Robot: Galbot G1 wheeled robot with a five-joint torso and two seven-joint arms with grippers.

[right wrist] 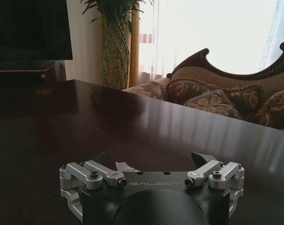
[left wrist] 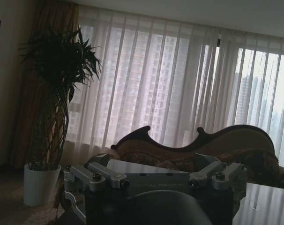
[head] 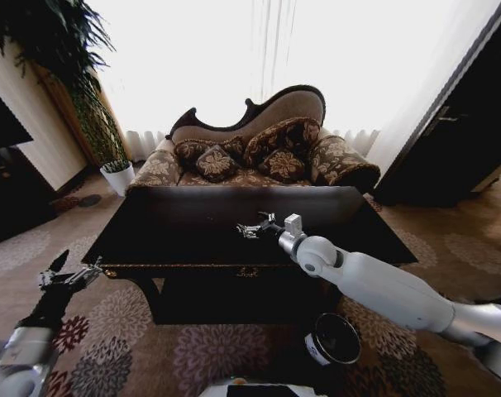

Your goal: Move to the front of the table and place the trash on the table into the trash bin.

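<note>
Right end effector (head: pixel 249 229) open above the table (head: pixel 176 231).

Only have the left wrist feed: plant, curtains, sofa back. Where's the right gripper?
Observer: The right gripper is out over the middle of the table, fingers open.
Operator: Anything at it?
Observer: The right wrist view shows a small white scrap low between the fingers, close to the gripper body. I can't tell whether it is being touched.
Operator: Bin?
Observer: The trash bin stands on the carpet in front of the table, under the right arm.
</note>
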